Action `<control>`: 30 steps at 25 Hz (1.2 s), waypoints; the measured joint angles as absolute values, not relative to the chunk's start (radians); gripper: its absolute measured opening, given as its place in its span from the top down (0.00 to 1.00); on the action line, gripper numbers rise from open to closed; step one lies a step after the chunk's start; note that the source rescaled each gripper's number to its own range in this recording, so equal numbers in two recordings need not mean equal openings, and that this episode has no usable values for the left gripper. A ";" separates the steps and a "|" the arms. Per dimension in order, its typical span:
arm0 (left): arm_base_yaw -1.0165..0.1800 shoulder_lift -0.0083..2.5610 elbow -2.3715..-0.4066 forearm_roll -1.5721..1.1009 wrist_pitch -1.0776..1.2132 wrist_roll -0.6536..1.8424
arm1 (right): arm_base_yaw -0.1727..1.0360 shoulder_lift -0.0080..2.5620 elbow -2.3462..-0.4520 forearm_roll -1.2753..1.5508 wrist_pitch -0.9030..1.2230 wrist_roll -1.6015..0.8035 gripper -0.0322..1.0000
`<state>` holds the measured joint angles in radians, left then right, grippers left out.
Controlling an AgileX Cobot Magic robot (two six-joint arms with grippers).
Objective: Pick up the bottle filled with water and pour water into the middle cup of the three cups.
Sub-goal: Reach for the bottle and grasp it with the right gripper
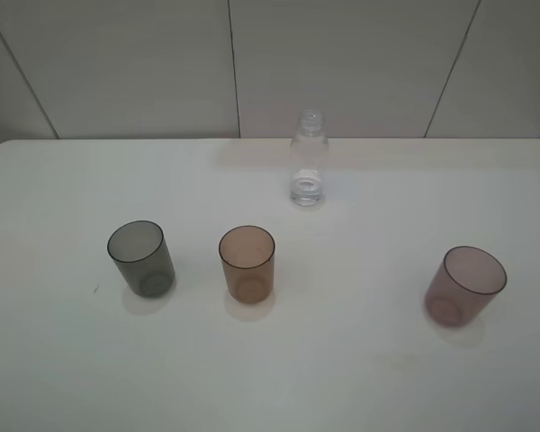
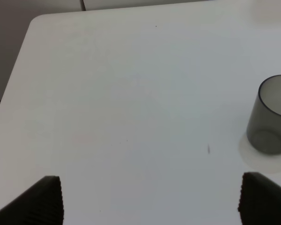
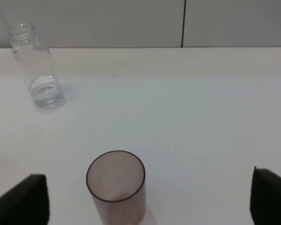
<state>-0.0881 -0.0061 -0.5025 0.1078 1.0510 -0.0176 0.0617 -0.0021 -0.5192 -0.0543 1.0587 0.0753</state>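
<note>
Bottle stands upright and capless on the white table, behind the amber cup and a little to its right, well apart from it and close to the table's far edge. Water fills only its lowest part.

The amber cup is the middle one of three, all upright with mouths up and set roughly in one row. The grey cup stands near the amber cup on its left. The purple cup stands on the amber cup's right, much farther off than the grey one. No cup touches another, or the bottle.

The left gripper hangs over bare table on the side of the grey cup away from the amber cup. Its dark ribbed fingers are spread wide and empty.

The right gripper hangs well to the amber cup's right, facing the purple cup, with the bottle farther ahead. Its jaws are also spread wide. The purple cup shows in the gap between the fingers and neither one touches it. The cup stands lower than the tips, not between them.
</note>
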 joint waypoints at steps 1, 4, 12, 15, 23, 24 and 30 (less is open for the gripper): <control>-0.088 -0.006 -0.503 0.108 1.051 -0.018 | 0.062 -0.002 -0.519 -0.054 1.059 0.075 0.14; -0.088 -0.006 -0.503 0.108 1.051 -0.018 | 0.062 -0.002 -0.519 -0.054 1.059 0.075 0.14; -0.088 -0.006 -0.503 0.108 1.051 -0.018 | 0.062 -0.002 -0.519 -0.054 1.059 0.075 0.14; -0.088 -0.006 -0.503 0.108 1.051 -0.018 | 0.062 -0.002 -0.519 -0.054 1.059 0.075 0.14; -0.088 -0.006 -0.503 0.108 1.051 -0.018 | 0.095 0.129 -0.547 -0.053 1.059 0.075 0.14; -0.088 -0.006 -0.503 0.108 1.051 -0.018 | 0.095 0.183 -0.568 -0.054 1.058 0.075 0.14; -0.088 -0.006 -0.503 0.108 1.051 -0.018 | 0.095 0.504 -0.737 -0.054 0.992 0.075 0.14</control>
